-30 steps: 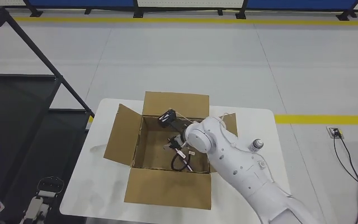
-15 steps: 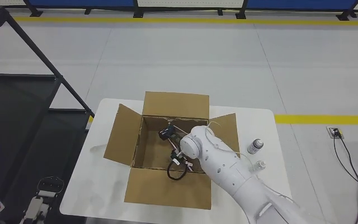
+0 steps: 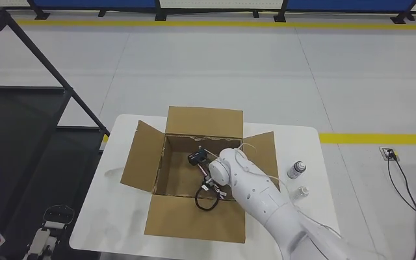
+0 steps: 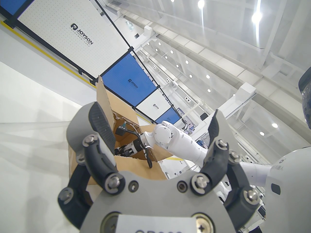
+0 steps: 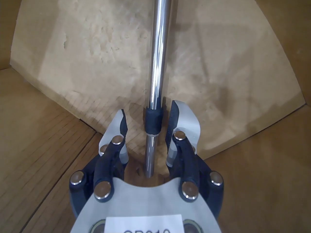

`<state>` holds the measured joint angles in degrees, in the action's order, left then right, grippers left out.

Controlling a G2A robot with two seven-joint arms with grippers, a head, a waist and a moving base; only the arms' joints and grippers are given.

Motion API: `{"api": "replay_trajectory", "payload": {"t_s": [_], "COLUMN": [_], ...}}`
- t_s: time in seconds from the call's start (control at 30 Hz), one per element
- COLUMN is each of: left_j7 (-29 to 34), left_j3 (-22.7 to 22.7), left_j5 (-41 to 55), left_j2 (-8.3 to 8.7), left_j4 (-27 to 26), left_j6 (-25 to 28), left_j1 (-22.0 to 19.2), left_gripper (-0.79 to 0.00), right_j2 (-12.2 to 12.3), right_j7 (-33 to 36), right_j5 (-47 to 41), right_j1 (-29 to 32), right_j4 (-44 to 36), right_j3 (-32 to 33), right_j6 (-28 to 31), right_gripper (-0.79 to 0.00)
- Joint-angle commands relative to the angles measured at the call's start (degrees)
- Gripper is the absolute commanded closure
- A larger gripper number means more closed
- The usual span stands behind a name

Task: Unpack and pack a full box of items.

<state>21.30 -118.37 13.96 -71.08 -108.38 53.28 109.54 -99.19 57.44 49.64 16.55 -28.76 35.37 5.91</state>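
Surface (image 3: 117,214): white, carries one open cardboard box (image 3: 205,120), all four flaps folded out so the arm can get in from above.

Right arm (image 3: 260,195) is bent over the near right side of the box and reaches down inside.

Task item: metal rod (image 5: 160,37), inside the box, running away from the wrist against bare cardboard. Can't tell whether it lies flat or leans on the wall.

Right end effector (image 5: 148,109): partly open, straddling the rod at its black band (image 5: 153,122), with a gap on both sides and nothing clamped. My read: lined up on the band because rubber grips better than polished steel.

Left end effector (image 4: 158,112): spread wide, empty, aimed up and away from the box, probably parked clear of the working arm.

Dark-capped bottle (image 3: 297,169) and paler bottle (image 3: 300,191) stand on the surface just right of the box, likely already unpacked.
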Motion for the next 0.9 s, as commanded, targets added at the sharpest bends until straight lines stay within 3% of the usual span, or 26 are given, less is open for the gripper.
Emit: {"api": "replay_trajectory", "payload": {"t_s": [0.0,0.2,0.37,0.67,0.87], "left_j7": [0.00,0.00,0.00,0.00,0.00], "left_j3": [0.00,0.00,0.00,0.00,0.00], "left_j5": [0.00,0.00,0.00,0.00,0.00], "left_j2": [0.00,0.00,0.00,0.00,0.00], "left_j4": [0.00,0.00,0.00,0.00,0.00], "left_j6": [0.00,0.00,0.00,0.00,0.00], "left_j1": [0.00,0.00,0.00,0.00,0.00], "left_gripper": [-0.785,-0.785,-0.785,-0.785,-0.785], "right_j2": [-0.34,-1.40,-2.10,-2.41,-1.35], "right_j7": [-0.36,-0.92,-1.82,-3.38,-4.82], "right_j5": [0.07,-0.31,-0.26,0.94,1.79], "right_j1": [-0.09,-0.81,-1.61,-2.84,-3.03], "right_j4": [0.96,3.75,5.34,5.32,0.15], "right_j3": [-0.12,-0.23,-0.19,0.37,1.82], "right_j6": [-0.18,0.70,0.89,-0.40,1.22], "right_gripper": [-0.382,-0.354,0.000,0.000,0.000]}}
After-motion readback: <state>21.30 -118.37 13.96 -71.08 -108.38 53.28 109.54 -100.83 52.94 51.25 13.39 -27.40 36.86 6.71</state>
